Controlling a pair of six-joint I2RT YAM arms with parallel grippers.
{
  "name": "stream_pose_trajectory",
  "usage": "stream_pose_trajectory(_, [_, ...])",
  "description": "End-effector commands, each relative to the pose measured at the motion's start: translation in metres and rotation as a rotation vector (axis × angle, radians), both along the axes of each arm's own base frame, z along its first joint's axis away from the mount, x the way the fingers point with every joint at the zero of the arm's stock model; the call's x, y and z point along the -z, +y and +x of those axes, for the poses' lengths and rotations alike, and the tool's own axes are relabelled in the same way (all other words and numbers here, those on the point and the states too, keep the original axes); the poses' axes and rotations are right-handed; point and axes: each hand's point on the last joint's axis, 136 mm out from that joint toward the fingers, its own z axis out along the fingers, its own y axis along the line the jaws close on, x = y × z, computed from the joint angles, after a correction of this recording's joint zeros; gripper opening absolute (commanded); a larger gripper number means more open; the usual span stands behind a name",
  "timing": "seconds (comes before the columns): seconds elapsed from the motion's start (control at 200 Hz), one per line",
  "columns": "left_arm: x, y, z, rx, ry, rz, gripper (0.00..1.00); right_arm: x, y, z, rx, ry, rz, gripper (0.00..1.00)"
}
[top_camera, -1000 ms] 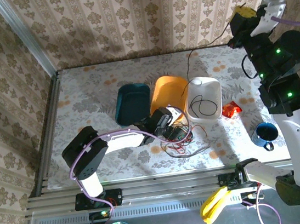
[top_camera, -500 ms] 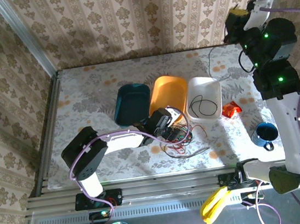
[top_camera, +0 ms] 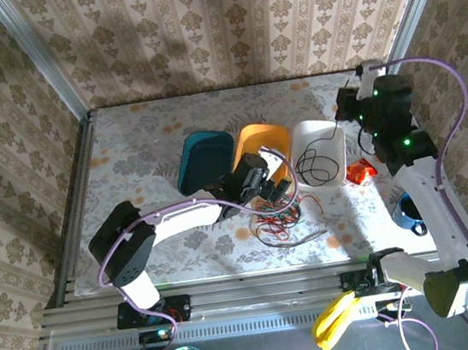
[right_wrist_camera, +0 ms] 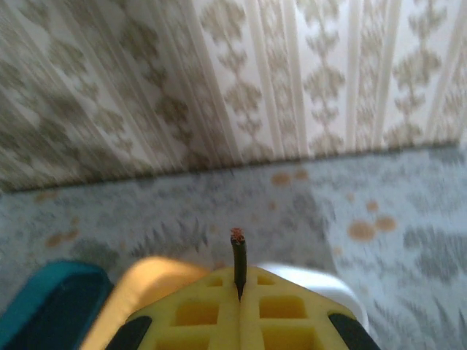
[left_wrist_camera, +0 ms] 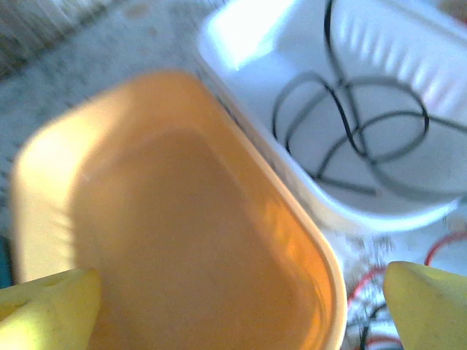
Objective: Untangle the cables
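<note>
Wallpapered enclosure, floral-print table (top_camera: 144,144). Three bins sit in a row mid-table: teal bin (top_camera: 204,157), orange bin (top_camera: 266,140), white bin (top_camera: 321,136). Left gripper (top_camera: 279,189) hovers at the orange bin's near rim, fingers (left_wrist_camera: 51,310) spread wide, nothing between them. Right gripper (top_camera: 348,108) is near the far right corner, pinching the tip of a black cable (right_wrist_camera: 238,259) — black loops (top_camera: 314,163) lie in the white bin. Blue mug (top_camera: 411,208) stands by the right edge. Tangle of red, green and black cables (top_camera: 279,221) lies toward the near edge.
</note>
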Motion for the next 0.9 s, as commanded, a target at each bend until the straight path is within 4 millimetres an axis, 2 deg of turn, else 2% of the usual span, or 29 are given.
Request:
stream_pose_trajectory(0.0, [-0.062, 0.018, 0.027, -0.164, -0.097, -0.178, 1.0, 0.028, -0.015, -0.01, 0.139, 0.045, 0.025, 0.0])
stream_pose_trajectory(0.09, [-0.069, 0.042, 0.04, -0.263, -0.083, -0.249, 1.0, 0.052, -0.024, -0.016, 0.219, 0.086, 0.009, 0.0])
stream_pose_trajectory(0.205, [-0.07, 0.07, 0.049, -0.354, -0.043, -0.319, 1.0, 0.072, -0.027, -0.019, 0.276, 0.126, -0.052, 0.0])
stream_pose_trajectory(0.31, [-0.065, 0.083, 0.049, -0.378, -0.021, -0.328, 1.0, 0.094, -0.029, -0.016, 0.303, 0.183, -0.074, 0.0])
stream_pose_trajectory(0.43, [-0.058, 0.088, 0.044, -0.374, 0.0, -0.288, 1.0, 0.122, -0.018, -0.009, 0.269, 0.251, -0.055, 0.0])
stream_pose_trajectory(0.71, [-0.041, 0.09, 0.032, -0.327, 0.045, -0.206, 1.0, 0.206, 0.012, -0.001, 0.167, 0.493, 0.03, 0.0])
stream_pose_trajectory(0.755, [-0.039, 0.091, 0.031, -0.329, 0.046, -0.197, 1.0, 0.213, 0.016, 0.0, 0.151, 0.515, 0.043, 0.0])
stream_pose_trajectory(0.775, [-0.039, 0.091, 0.031, -0.327, 0.047, -0.194, 1.0, 0.225, 0.019, 0.001, 0.145, 0.549, 0.046, 0.0])
stream_pose_trajectory(0.895, [-0.036, 0.088, 0.029, -0.302, 0.055, -0.183, 1.0, 0.25, 0.029, 0.005, 0.11, 0.624, 0.069, 0.01])
